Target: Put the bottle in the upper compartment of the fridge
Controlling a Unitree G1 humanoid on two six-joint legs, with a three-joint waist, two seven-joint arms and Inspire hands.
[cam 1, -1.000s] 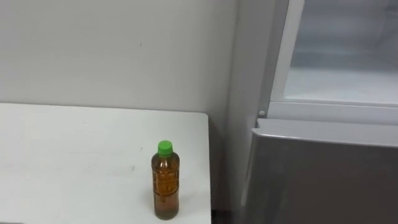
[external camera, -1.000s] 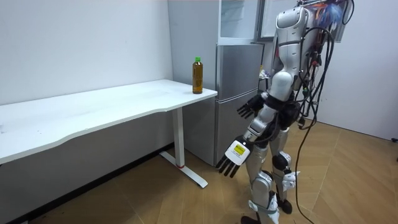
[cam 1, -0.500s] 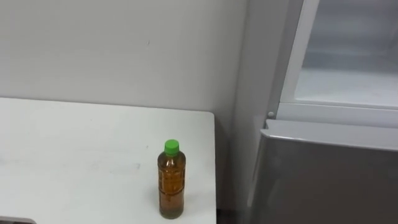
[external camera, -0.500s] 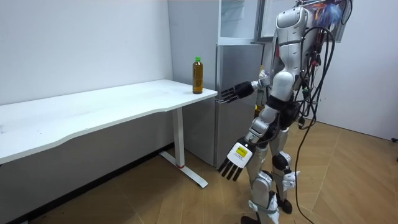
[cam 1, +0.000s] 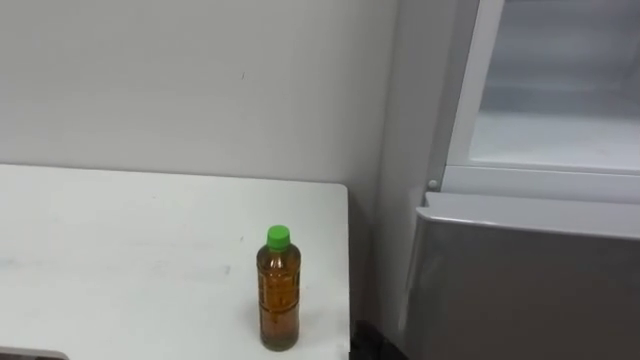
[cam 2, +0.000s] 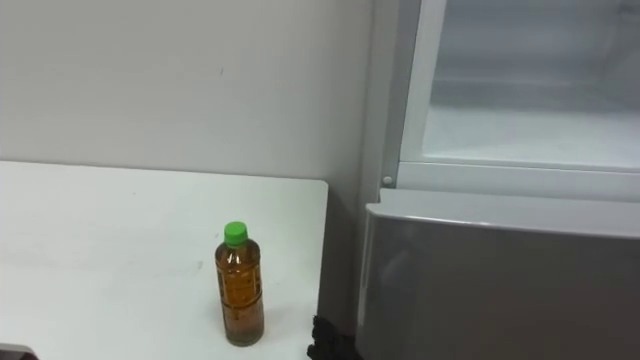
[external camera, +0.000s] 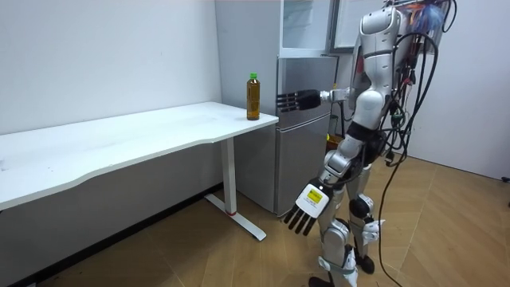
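An amber bottle (cam 1: 278, 292) with a green cap stands upright near the right front corner of the white table (cam 1: 120, 250); nothing touches it. In the room view the bottle (external camera: 253, 96) is at the table's end beside the fridge. My right hand (external camera: 296, 100) is stretched out at bottle height, open, a short way to the right of the bottle; its dark fingertips (cam 2: 325, 342) peek in at the bottom edge of the eye views. My left hand (external camera: 307, 209) hangs low by my thigh, open. The upper fridge compartment (cam 1: 560, 140) is open, white inside.
The grey lower fridge door (cam 1: 520, 285) is closed, right of the table with a narrow gap between. A plain wall (cam 1: 200, 80) runs behind the table. I stand on the wooden floor (external camera: 446, 231) facing the table's end and the fridge.
My right hand rose from waist height and stretched out towards the bottle. The eye view shifted slightly, and fingertips now show at its bottom edge. The bottle has not moved.
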